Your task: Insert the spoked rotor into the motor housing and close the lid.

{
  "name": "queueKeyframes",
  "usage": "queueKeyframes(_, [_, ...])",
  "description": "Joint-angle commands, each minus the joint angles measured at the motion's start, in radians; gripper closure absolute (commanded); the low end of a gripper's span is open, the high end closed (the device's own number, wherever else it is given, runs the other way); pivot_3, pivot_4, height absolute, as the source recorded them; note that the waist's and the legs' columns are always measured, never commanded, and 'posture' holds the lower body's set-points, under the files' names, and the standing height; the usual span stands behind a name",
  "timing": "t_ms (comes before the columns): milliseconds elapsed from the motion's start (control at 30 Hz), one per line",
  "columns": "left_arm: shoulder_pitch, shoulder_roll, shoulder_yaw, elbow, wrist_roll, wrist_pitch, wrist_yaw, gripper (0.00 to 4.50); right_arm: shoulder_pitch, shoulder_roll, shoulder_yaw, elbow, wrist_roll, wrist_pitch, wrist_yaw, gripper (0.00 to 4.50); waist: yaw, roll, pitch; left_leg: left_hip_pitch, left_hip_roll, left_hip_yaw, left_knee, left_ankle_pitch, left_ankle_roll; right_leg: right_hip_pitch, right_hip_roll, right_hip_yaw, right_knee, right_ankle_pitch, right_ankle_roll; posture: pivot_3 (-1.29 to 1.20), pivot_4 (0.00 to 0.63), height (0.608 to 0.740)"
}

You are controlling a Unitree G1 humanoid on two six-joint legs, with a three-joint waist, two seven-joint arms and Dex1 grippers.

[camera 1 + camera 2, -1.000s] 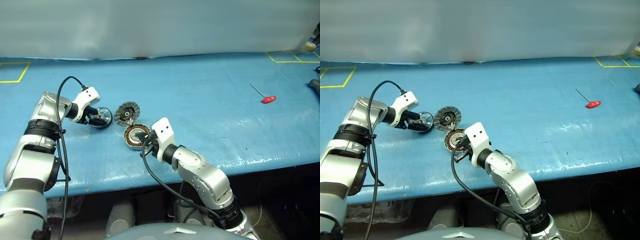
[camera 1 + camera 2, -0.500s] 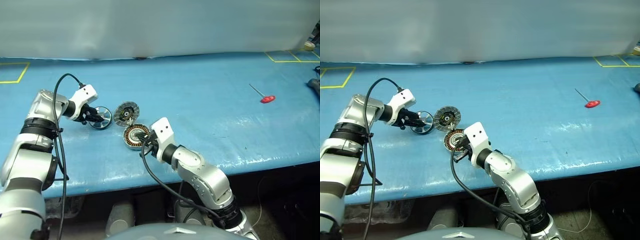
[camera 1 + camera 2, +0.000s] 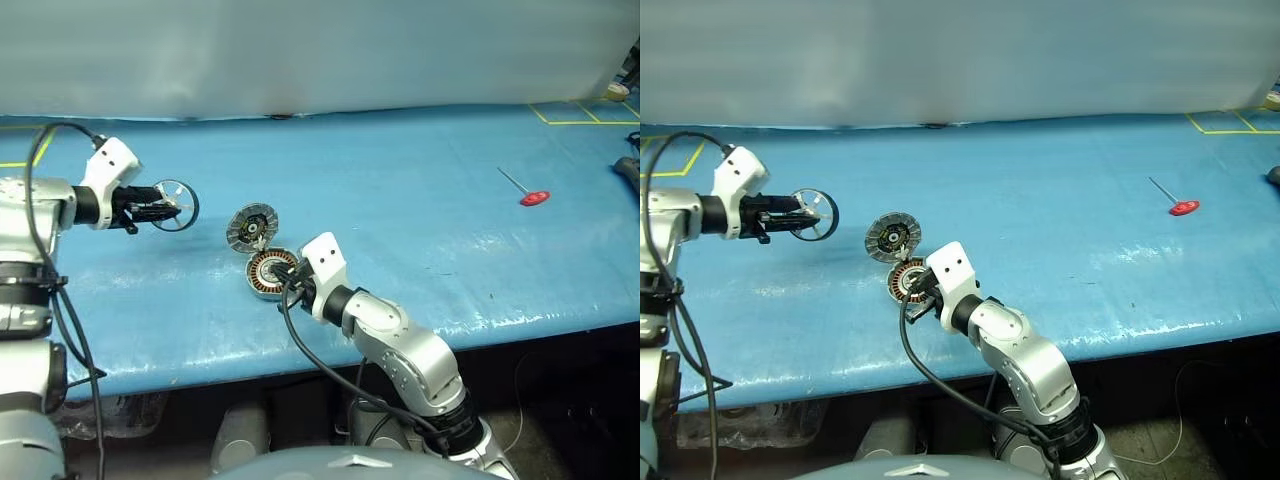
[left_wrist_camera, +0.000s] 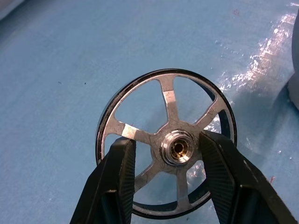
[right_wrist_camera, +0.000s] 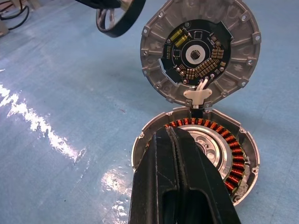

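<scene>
left wrist view: left hand point(image 4: 175, 154) is gripping the spoked rotor point(image 4: 167, 142) across its hub; stiff, light, slippery metal. right hand point(image 5: 177, 158) is clenched, holding nothing.

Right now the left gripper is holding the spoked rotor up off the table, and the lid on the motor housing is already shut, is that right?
Not quite. The left gripper does hold the spoked rotor above the table, but the lid stands open, hinged back from the motor housing with the copper windings exposed. The right wrist view shows this.
</scene>
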Motion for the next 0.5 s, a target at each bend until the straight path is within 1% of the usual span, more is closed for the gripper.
queueKeyframes(33, [0.056,0.020,0.114,-0.190,-0.096,0.060,0.033,2.65,-0.015,-0.006,-0.024,-0.018,0.005,-0.015,0.014,4.50,0.002,0.000,0.000,0.000,0.000,0.000,0.000,0.000,0.000,0.000,0.000,0.000,0.000,0.000,0.000,0.00,0.150,0.740])
queueKeyframes(133, [0.113,0.011,0.179,-0.310,-0.163,0.103,0.067,2.65,-0.020,-0.021,-0.038,-0.015,0.004,-0.013,0.020,4.50,0.005,0.000,0.000,0.000,0.000,0.000,0.000,0.000,0.000,0.000,-0.001,0.000,0.000,0.000,0.000,0.00,0.150,0.740])
queueKeyframes(267, [0.167,-0.027,0.269,-0.475,-0.262,0.146,0.137,2.65,-0.017,-0.041,-0.065,-0.015,0.001,-0.010,0.022,4.50,0.008,0.000,0.000,0.000,0.000,0.000,0.000,0.000,0.000,0.000,0.000,0.000,0.000,0.000,0.000,0.00,0.150,0.740])
queueKeyframes(400, [0.217,-0.106,0.335,-0.661,-0.375,0.186,0.227,2.65,0.000,-0.069,-0.097,-0.017,-0.002,-0.006,0.021,4.50,0.008,0.000,0.000,0.001,-0.001,0.000,0.000,0.000,0.000,0.001,0.000,0.000,0.000,0.000,0.000,0.00,0.150,0.740])
queueKeyframes(500, [0.260,-0.165,0.339,-0.784,-0.444,0.220,0.294,2.65,0.012,-0.090,-0.118,-0.016,-0.003,-0.003,0.021,4.50,0.010,0.000,0.000,0.001,-0.001,0.000,0.000,0.000,0.000,0.002,-0.001,0.000,0.000,0.000,0.000,0.00,0.150,0.740])
